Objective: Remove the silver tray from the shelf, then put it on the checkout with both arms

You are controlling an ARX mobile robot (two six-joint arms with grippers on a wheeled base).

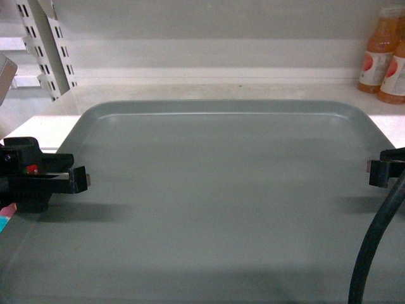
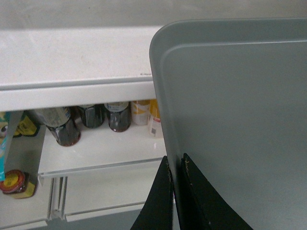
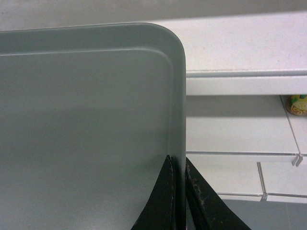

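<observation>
The silver tray fills most of the head view, held out in front of the white shelf, its far edge over the board's front. My left gripper is shut on the tray's left rim; the left wrist view shows the rim pinched between its black fingers. At the right edge my right gripper is shut on the tray's right rim, and in the right wrist view the rim runs between its fingers. The tray is empty. The checkout is out of view.
Orange juice bottles stand on the shelf at the back right. Slotted shelf uprights rise at the back left. A lower shelf below carries dark jars and bottles. A thick black cable hangs at the right.
</observation>
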